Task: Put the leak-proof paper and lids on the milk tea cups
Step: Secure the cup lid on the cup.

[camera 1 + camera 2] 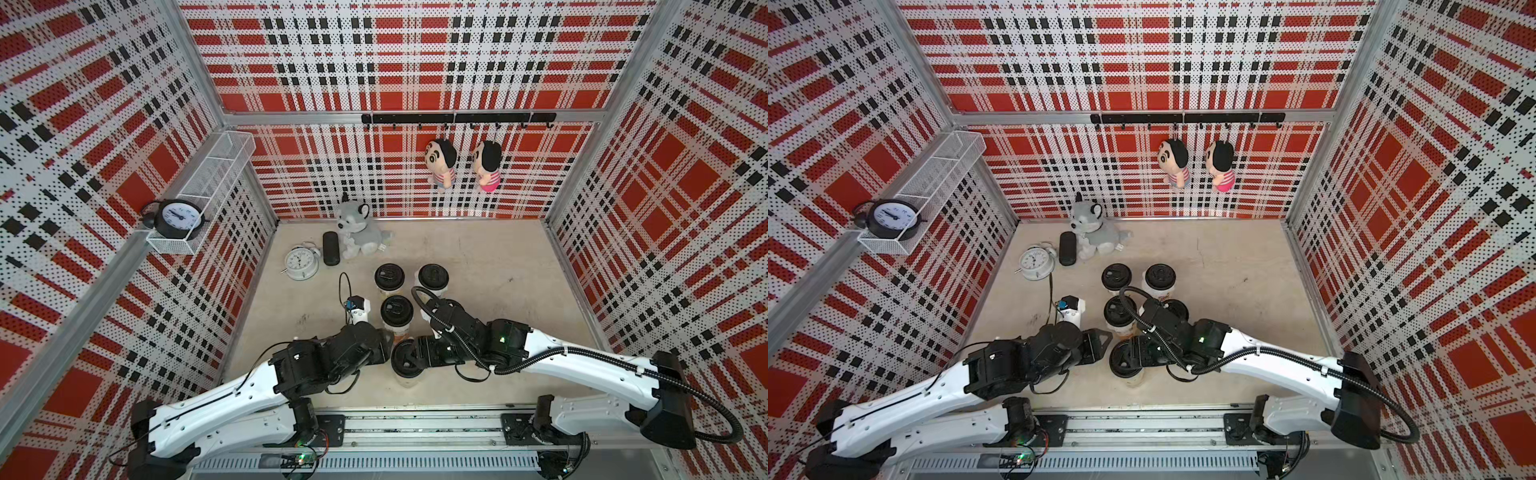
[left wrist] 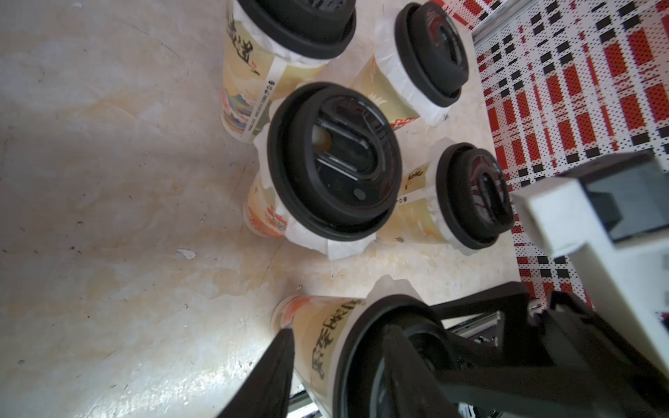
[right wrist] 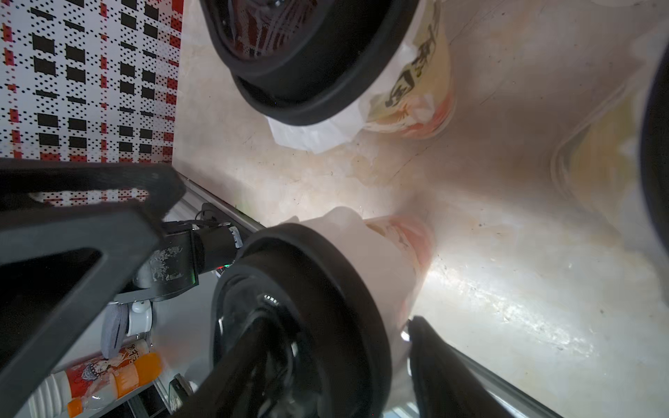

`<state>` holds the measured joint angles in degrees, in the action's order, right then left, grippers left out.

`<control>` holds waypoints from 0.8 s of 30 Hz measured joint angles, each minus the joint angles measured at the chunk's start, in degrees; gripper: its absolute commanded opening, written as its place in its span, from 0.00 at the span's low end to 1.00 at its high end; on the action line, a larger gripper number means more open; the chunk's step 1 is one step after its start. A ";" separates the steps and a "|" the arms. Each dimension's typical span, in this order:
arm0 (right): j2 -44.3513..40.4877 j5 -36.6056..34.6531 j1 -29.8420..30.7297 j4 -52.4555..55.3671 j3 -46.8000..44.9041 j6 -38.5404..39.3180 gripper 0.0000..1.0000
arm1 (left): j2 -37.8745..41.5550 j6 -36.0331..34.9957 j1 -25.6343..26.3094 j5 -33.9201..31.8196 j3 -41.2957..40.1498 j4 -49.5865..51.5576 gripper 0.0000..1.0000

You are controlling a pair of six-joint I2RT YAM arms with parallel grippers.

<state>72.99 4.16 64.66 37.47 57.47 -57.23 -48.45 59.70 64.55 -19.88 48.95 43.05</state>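
Five milk tea cups (image 2: 249,72) stand on the bench (image 2: 108,181), leak-proof paper (image 2: 344,249) peeking beneath each black lid (image 2: 336,163). Both the left tool (image 2: 338,331) and right tool (image 3: 340,325) straddle the nearest cup (image 1: 409,380), jaws part-spread, and I cannot tell if they grip it. A lopsided tug could topple it.

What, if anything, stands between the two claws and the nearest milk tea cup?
Nothing visible does. The left claw and right claw each straddle the rim of the black lid on the nearest milk tea cup, and leak-proof paper already peeks out beneath that lid.
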 measured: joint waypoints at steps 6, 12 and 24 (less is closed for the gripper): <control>-0.02 -0.22 0.17 0.09 0.39 -0.48 0.64 | 0.26 -0.68 0.09 -2.54 1.55 1.03 0.46; 0.46 -1.90 0.31 3.58 3.28 -0.48 0.66 | 1.22 -2.60 -2.21 -4.48 2.23 2.08 0.47; 3.21 -7.34 0.48 15.04 11.30 1.57 0.68 | 1.25 -5.75 -5.73 -4.37 2.23 2.45 0.47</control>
<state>76.20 -3.18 65.14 52.51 68.77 -55.66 -47.20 53.95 58.83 -24.25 51.18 45.50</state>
